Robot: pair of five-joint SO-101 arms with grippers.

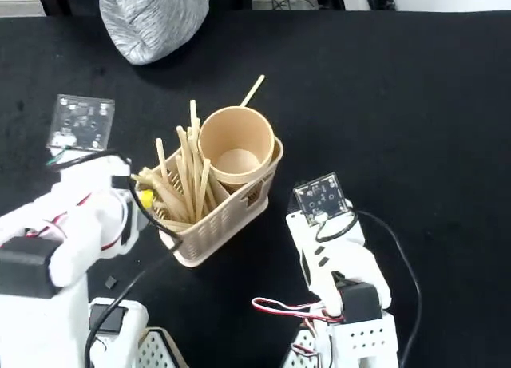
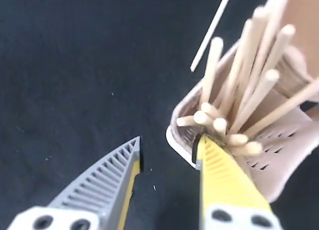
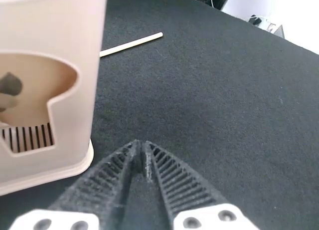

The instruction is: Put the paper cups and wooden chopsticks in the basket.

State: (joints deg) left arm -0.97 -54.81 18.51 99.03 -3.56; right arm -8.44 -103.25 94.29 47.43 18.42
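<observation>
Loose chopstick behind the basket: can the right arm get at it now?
Probably yes: only bare table lies between the right gripper, now shut, and the chopstick; the basket stands aside.

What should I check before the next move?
1. Is the cup inside the basket: ok.
2. Are all chopsticks in: not ok, a stray chopstick lies on the table behind the basket.
3. Is the left gripper open and empty: ok.
4. Is it clear of the basket: not ok, its yellow finger sits at the rim.
5. Is the right gripper ready to pick: not ok, shut.
</observation>
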